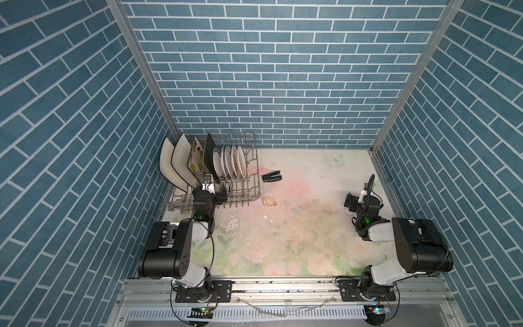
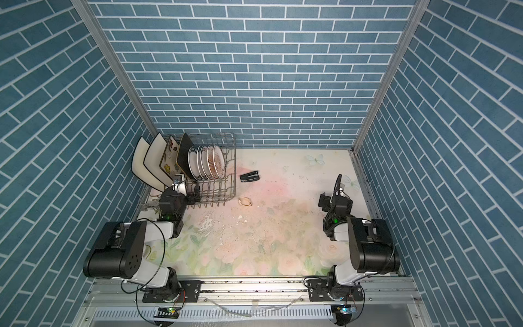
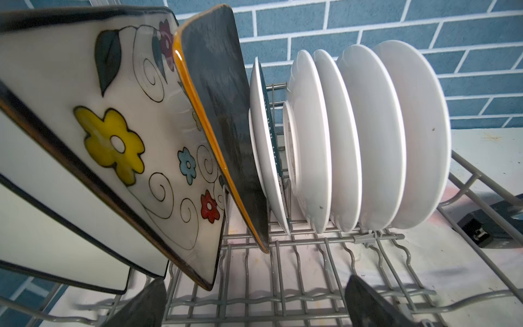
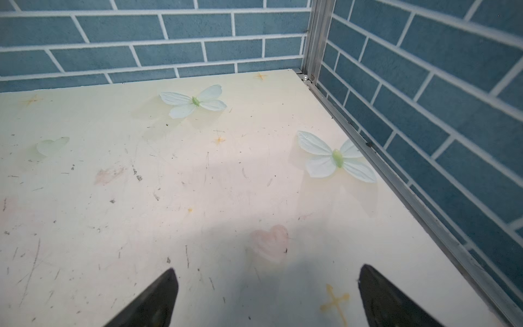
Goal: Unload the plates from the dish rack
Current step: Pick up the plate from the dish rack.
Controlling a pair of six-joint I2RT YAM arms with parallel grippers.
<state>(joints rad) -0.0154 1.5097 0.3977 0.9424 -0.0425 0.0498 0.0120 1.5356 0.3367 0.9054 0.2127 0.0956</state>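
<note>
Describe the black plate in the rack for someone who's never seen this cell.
Start at the grey wire dish rack in the table's far left corner. Four big square plates lean at its left end, beside a row of small round white plates. The black plate is the square one next to the round ones: dark face, orange edge; the other squares are pale.

Flowered tabletop (image 1: 311, 226) — dish rack (image 1: 243, 192), small black object (image 1: 272, 177), tan loop (image 1: 269, 201)
</note>
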